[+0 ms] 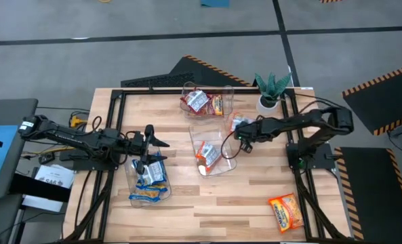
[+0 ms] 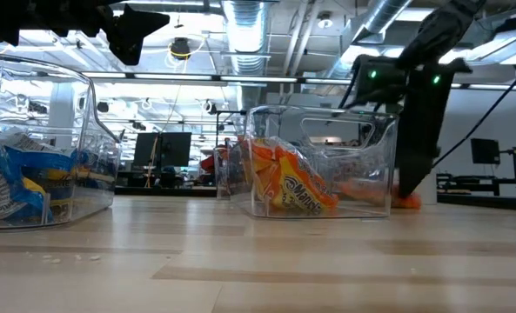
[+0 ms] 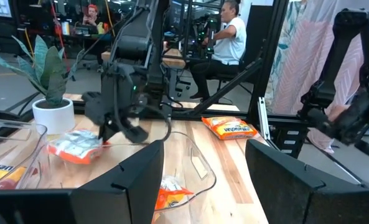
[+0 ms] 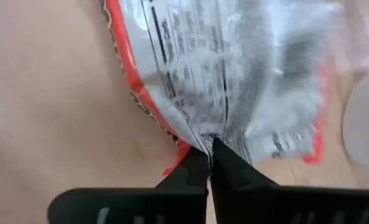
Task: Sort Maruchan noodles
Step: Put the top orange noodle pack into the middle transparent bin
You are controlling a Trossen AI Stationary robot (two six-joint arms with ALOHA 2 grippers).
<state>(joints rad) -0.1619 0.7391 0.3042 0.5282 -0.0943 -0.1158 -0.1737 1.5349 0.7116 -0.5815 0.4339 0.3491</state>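
A white noodle packet with an orange-red border [image 1: 237, 123] lies right of the middle clear bin [image 1: 222, 165], near the potted plant. My right gripper [image 1: 244, 137] is shut on it; the left wrist view shows this gripper [image 3: 112, 127] and the packet [image 3: 77, 147] as well. The middle bin holds an orange packet [image 2: 294, 185]. The far bin [image 1: 187, 88] holds red-and-white packets [image 1: 202, 102]. The near-left bin [image 1: 131, 198] holds blue-and-white packets [image 1: 150, 173]. My left gripper [image 1: 150, 139] hangs open above that bin, touching nothing. Another orange packet [image 1: 287, 211] lies near the table's right near corner. My right gripper pinches the packet's crimped edge [image 4: 200, 138] between its two fingertips [image 4: 224, 167], coming from above and slanting down. The white printed back faces up. The rest of the packet [image 3: 72, 148] stretches away from the fingers and seems to lie on the table.
A potted plant [image 1: 270, 91] stands at the far right of the table, close to the right arm. A keyboard [image 1: 156, 80] lies beyond the far edge. People sit in the room behind [image 3: 224, 37]. Bare wood [image 1: 214, 203] lies at the near middle.
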